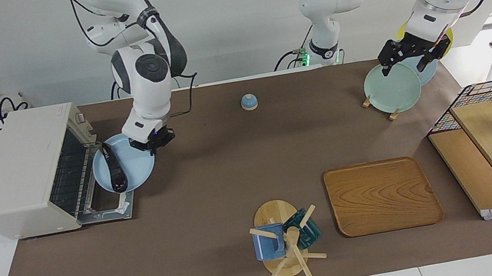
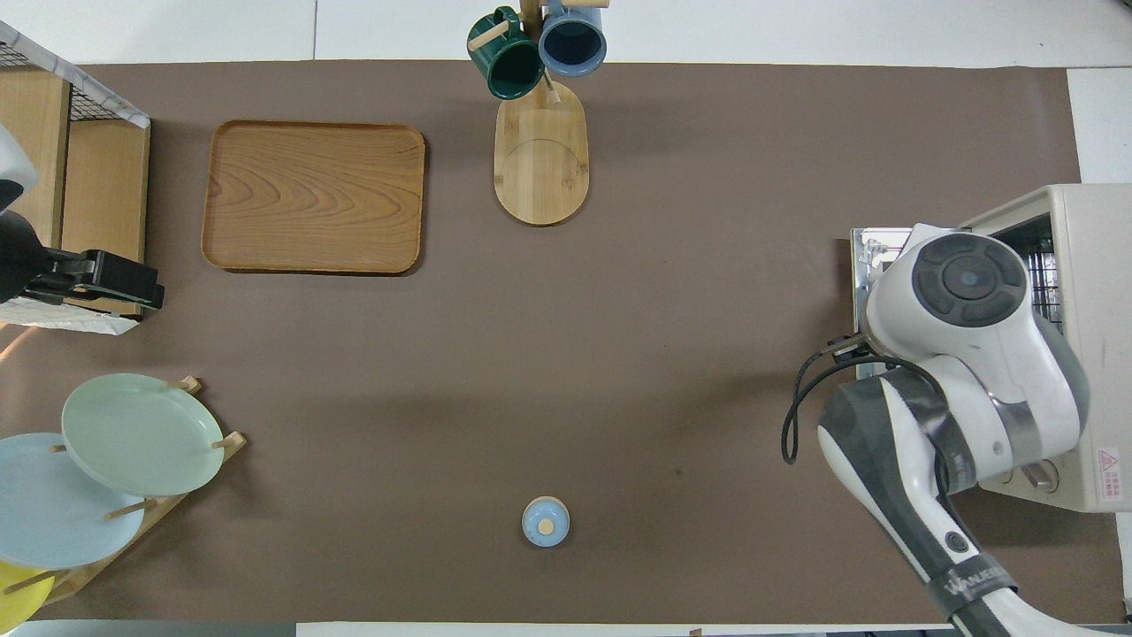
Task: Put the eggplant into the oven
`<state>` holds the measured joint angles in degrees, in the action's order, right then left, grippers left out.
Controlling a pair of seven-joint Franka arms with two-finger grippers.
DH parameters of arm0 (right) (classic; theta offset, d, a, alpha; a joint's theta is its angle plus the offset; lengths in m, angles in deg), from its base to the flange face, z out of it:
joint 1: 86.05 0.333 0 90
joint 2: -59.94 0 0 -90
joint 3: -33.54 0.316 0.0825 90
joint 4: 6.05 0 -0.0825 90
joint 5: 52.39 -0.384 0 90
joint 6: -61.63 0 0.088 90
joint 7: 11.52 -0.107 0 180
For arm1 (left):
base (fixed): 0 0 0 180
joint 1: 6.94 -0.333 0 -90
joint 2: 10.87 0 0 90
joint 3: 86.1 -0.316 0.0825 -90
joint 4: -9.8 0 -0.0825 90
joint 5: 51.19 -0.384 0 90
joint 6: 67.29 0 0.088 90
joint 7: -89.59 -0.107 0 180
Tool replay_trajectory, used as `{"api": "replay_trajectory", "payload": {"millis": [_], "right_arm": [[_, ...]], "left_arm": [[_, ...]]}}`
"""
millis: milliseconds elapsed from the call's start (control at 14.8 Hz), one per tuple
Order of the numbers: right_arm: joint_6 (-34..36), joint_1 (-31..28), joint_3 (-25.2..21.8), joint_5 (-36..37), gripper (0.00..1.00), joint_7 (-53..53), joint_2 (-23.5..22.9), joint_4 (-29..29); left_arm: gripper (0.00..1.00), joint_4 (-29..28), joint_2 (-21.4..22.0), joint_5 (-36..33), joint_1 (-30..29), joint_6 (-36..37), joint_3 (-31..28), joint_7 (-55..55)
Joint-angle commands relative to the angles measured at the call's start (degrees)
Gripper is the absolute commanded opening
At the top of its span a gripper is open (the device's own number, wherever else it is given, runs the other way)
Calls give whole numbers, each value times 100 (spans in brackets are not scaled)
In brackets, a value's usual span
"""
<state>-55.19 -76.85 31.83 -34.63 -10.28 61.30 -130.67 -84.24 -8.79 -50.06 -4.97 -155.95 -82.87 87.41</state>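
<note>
Right gripper (image 1: 153, 142), closed on rim of light blue plate (image 1: 139, 167) bearing eggplant (image 1: 114, 171) at three o'clock of open oven (image 1: 17, 174), moving it in; left gripper (image 1: 409, 60) spread, waiting.

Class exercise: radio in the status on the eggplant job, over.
Right hand gripping blue plate's rim. Left hand waits over plate rack. Eggplant on plate, at open oven. Path clear.

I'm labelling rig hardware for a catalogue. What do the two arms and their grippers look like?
Both arms are glossy white with rounded dark grey joint caps and loose black cables. The right gripper is black under a white wrist; the left gripper is black too. The right arm's lower link carries grey lettering.
</note>
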Motion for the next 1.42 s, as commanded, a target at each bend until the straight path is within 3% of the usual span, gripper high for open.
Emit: {"api": "replay_trajectory", "payload": {"millis": [0, 271, 474, 677, 745, 813, 948, 1151, 1219, 1287, 1355], "right_arm": [[-174, -610, 92, 105, 0, 735, 111, -98], [-200, -1139, 101, 26, 0, 1317, 260, -273], [-892, -1279, 101, 17, 0, 1361, 409, -798], [-1027, -1350, 101, -158, 0, 1502, 471, -994], [-1035, -1350, 101, -202, 27, 1520, 471, -977], [-1027, -1333, 101, -203, 40, 1572, 463, -959], [-931, -1306, 110, -211, 49, 1625, 436, -854], [77, -835, 154, -614, 49, 1591, 332, 4], [150, -536, 154, -694, 43, 1442, 261, 173], [64, -385, 154, -695, 34, 1162, 234, 184], [-172, -227, 154, -704, 16, 768, 199, 140]], "left_arm": [[100, -9, 64, -96, 5, 59, -33, -37], [100, -9, 73, -96, 14, 77, -24, -37], [100, -9, 64, -96, 5, 77, -33, -37], [100, -9, 73, -96, 5, 77, -33, -37], [100, -9, 73, -96, 14, 77, -33, -37], [100, -9, 73, -96, 14, 77, -33, -37], [100, -9, 73, -96, 5, 77, -33, -37], [100, -9, 73, -96, 5, 77, -33, -37], [100, -9, 73, -96, 5, 77, -33, -37], [100, -9, 73, -96, 5, 77, -33, -37], [100, -9, 73, -96, 5, 77, -33, -37]]}}
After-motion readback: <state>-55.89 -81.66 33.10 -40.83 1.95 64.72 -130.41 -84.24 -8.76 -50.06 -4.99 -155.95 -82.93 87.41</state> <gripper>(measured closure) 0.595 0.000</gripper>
